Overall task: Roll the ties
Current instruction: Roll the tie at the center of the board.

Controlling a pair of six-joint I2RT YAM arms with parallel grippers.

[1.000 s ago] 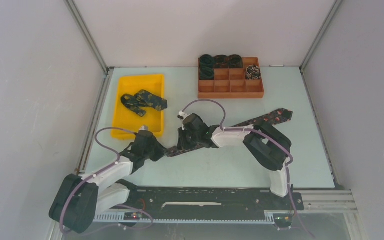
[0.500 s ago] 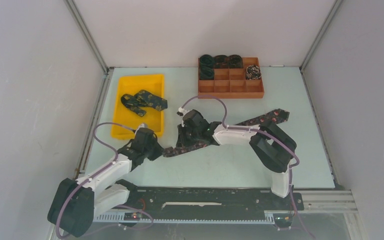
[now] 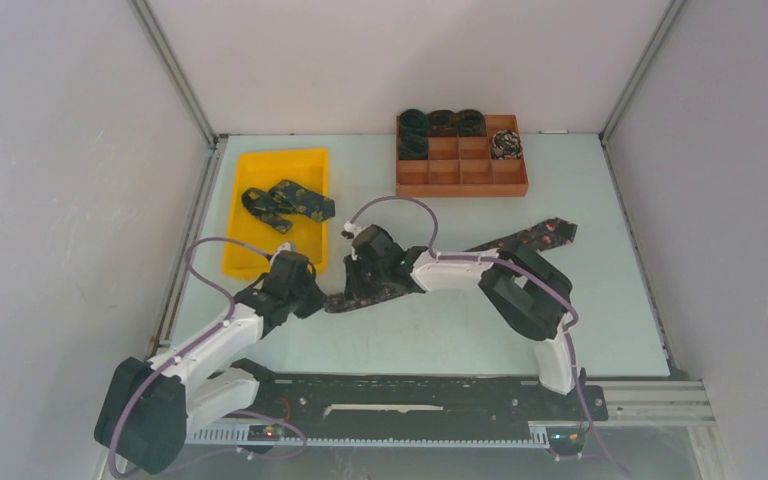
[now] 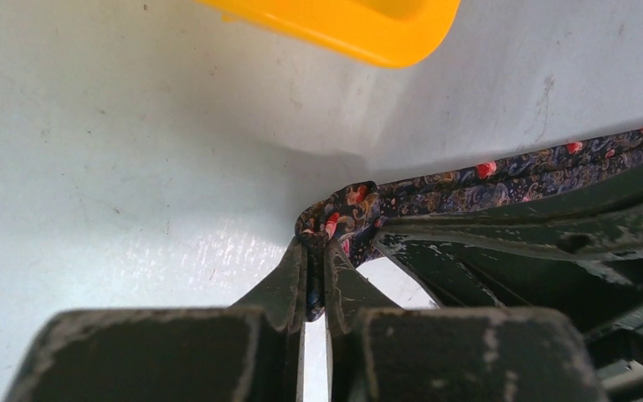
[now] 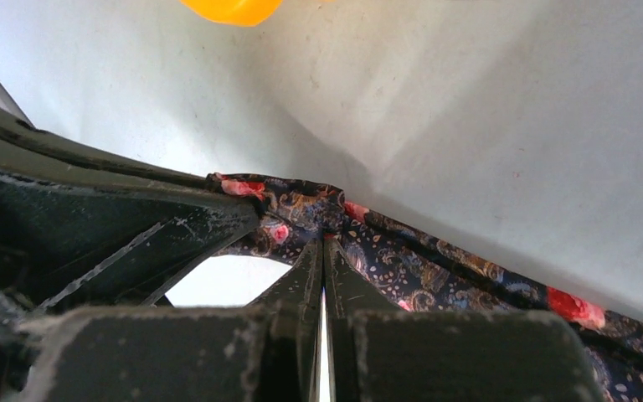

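Five rolled ties [image 3: 442,123] fill compartments of the orange divided box [image 3: 460,176]. My left gripper [image 4: 316,251] and right gripper [image 5: 322,244] both clamp the near end of a floral tie [image 3: 535,236] lying outstretched, not yet coiled, on the table [image 3: 600,300]; a loosely folded tie waits in the yellow tray [image 3: 260,250].

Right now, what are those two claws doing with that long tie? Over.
Left gripper shut on the tie, at its near end. Right gripper shut on it just beside. Rest lies stretched toward far right. Yellow tray stands apart.
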